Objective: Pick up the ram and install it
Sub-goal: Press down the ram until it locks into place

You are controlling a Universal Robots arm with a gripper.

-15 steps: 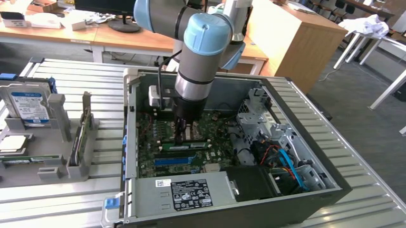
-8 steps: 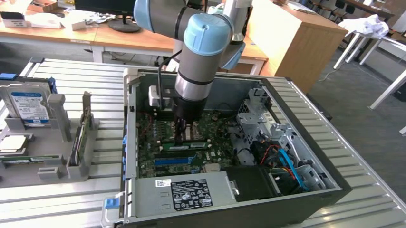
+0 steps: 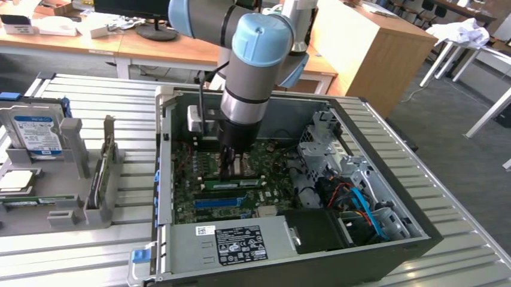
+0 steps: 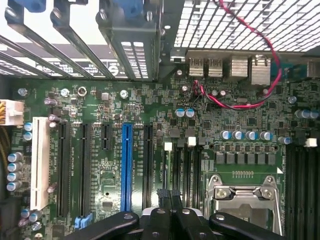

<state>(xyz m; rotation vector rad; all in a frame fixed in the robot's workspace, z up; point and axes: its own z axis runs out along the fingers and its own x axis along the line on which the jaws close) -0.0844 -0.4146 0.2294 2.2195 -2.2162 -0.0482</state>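
Black fingers (image 4: 172,210) closest to lens, clenched together, nothing visibly gripped between them; gripper (image 3: 232,173) low inside open computer case (image 3: 415,233), tips at ram (image 3: 234,183). Ram lies flat-edged across green motherboard (image 4: 240,115), just above blue slot (image 3: 219,202) in exterior view. Hard drive (image 3: 33,133) in grey holder (image 3: 72,206) at exterior view's left, well apart

Lab or workshop: wooden desks (image 3: 160,51), open PC case (image 3: 383,179).
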